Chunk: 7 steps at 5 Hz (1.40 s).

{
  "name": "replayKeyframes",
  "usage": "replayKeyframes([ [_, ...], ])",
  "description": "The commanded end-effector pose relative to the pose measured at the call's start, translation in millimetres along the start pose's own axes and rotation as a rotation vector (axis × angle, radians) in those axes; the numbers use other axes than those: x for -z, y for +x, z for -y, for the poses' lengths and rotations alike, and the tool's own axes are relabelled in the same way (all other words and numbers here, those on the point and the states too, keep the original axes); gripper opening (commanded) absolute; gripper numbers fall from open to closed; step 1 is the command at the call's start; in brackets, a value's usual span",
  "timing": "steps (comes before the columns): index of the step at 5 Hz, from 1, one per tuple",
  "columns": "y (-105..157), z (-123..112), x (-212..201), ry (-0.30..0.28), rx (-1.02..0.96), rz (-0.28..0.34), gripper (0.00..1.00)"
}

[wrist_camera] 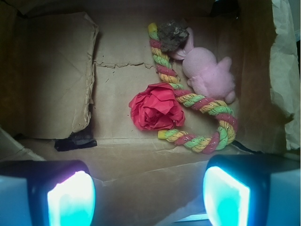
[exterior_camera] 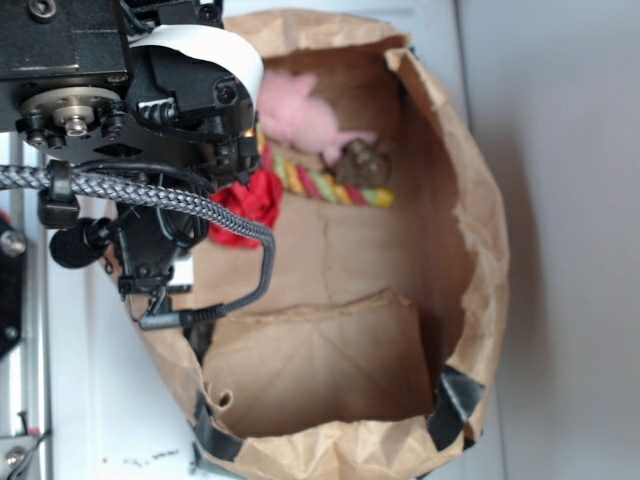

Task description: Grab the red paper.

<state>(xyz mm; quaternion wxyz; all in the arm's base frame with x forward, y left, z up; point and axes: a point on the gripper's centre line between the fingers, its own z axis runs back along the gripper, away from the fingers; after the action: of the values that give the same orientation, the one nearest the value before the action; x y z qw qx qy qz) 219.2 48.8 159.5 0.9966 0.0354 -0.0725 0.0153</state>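
Note:
The red paper (wrist_camera: 156,107) is a crumpled rose-like wad lying on the floor of a brown paper bag; in the exterior view the red paper (exterior_camera: 250,206) peeks out from behind the arm. My gripper (wrist_camera: 148,195) hovers above the bag's near wall, open, with nothing between its glowing cyan pads (wrist_camera: 70,197). The wad lies ahead of the jaws, roughly centred between them. In the exterior view the gripper's fingers are hidden behind the black arm body (exterior_camera: 150,130).
A red-yellow-green twisted rope (wrist_camera: 202,106) curls round the wad's right side. A pink soft toy (wrist_camera: 209,75) and a dark lump (wrist_camera: 172,34) lie beyond it. The bag's walls (exterior_camera: 480,230) ring everything; a folded flap (wrist_camera: 56,75) covers the floor's left part.

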Motion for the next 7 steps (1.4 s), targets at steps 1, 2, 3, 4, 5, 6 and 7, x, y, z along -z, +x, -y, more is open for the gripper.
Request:
replayKeyframes([
  [1, 3, -3, -12, 0.014, 0.0, 0.042, 1.0],
  [2, 3, -3, -12, 0.014, 0.0, 0.042, 1.0],
  [3, 3, -3, -12, 0.014, 0.0, 0.042, 1.0],
  [4, 12, -14, 10, 0.015, -0.028, 0.026, 1.0],
  [5, 14, -16, 12, 0.001, -0.047, 0.045, 1.0],
  [6, 18, -23, 20, 0.023, -0.084, 0.054, 1.0],
  [7, 28, -29, 41, 0.082, -0.11, 0.05, 1.0],
])
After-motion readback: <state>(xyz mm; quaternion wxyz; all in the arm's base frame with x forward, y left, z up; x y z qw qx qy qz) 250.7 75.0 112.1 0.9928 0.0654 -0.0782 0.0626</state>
